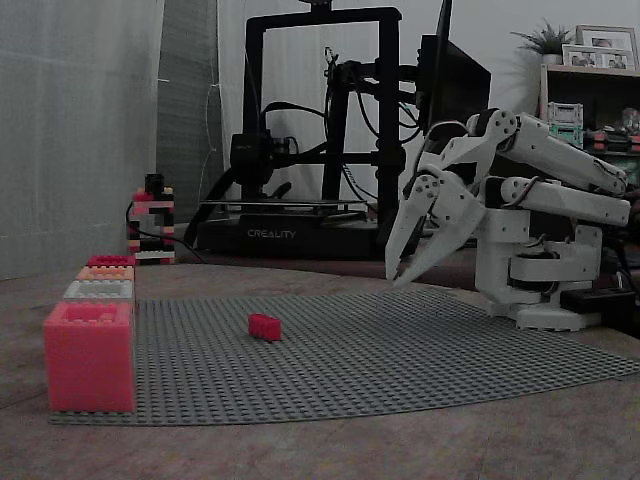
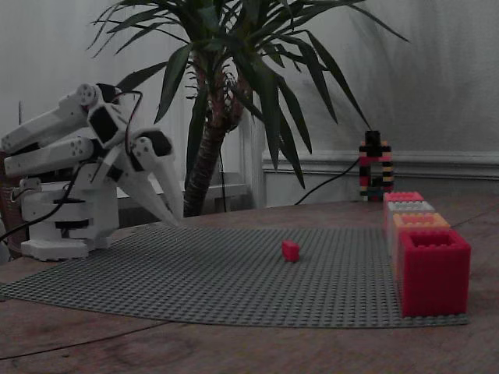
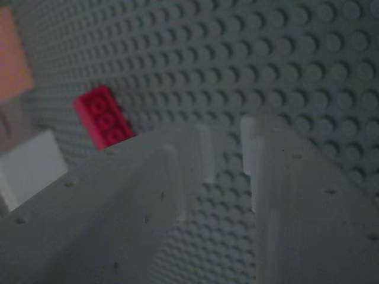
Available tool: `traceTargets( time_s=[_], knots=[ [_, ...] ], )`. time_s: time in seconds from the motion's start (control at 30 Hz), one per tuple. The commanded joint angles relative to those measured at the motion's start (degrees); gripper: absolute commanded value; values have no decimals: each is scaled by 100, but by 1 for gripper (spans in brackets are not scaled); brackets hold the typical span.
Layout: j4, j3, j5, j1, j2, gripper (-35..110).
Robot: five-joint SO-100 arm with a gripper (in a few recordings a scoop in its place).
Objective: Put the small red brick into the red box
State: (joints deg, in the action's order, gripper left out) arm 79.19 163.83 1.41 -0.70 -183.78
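Dim, dark frames, so colours are hard to judge. In the wrist view the gripper (image 3: 228,148) is blurred and its left finger hides the lower end of the small red brick (image 3: 102,116). An orange box (image 3: 12,59) and a white box (image 3: 29,168) are cut off at the left frame edge.

Gripper (image 1: 397,278) (image 2: 178,222): fully shut, holding nothing. Tips point down, low over the grey baseplate (image 1: 400,350) near its arm-side edge. Can't tell if they touch it.

Brick (image 1: 265,327) (image 2: 291,250) lies around mid-baseplate, well apart from the gripper.

Red box (image 2: 433,269) (image 1: 110,260) stands at one end of the box row along the baseplate edge opposite the arm, with a pinker box (image 1: 88,355) at the other end.
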Motion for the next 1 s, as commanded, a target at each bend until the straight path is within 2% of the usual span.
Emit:
traceTargets(
  time_s=[0.0,0.73,0.97],
  knots=[
    [132,9,70,114,-79,0],
    [132,9,70,114,-79,0],
    [-360,-229,18,114,536,0]
  ],
)
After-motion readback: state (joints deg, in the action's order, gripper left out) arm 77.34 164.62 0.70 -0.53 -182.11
